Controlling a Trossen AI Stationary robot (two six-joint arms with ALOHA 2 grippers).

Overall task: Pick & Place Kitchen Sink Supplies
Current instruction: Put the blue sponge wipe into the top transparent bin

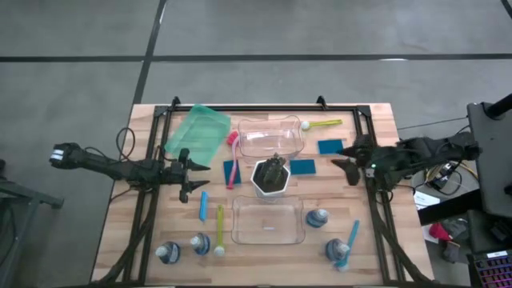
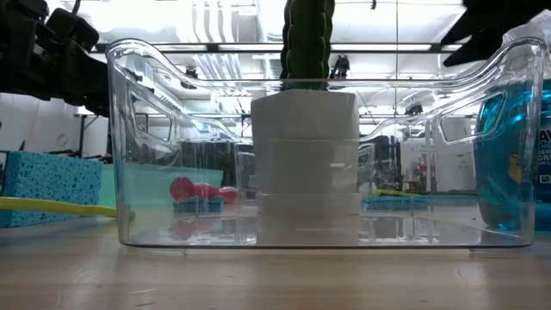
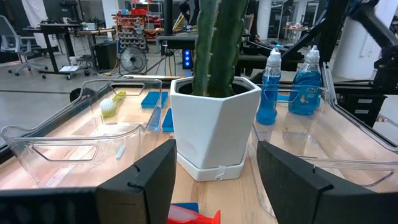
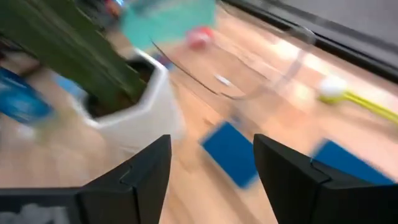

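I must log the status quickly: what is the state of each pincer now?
Left pincer: open, holding nothing, left of the white pot.
Right pincer: open, holding nothing, above the blue sponges.

White pot (image 2: 304, 155) (plant above) behind clear bin (image 2: 155, 232).

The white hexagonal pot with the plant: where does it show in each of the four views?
High view: white pot at table centre, between the two clear bins.
Low view: mid-picture, seen through the near clear bin.
Left wrist view: centre, straight ahead of the left gripper.
Right wrist view: left of centre, ahead of the right gripper.
Shared landmark: the dark plant in it.
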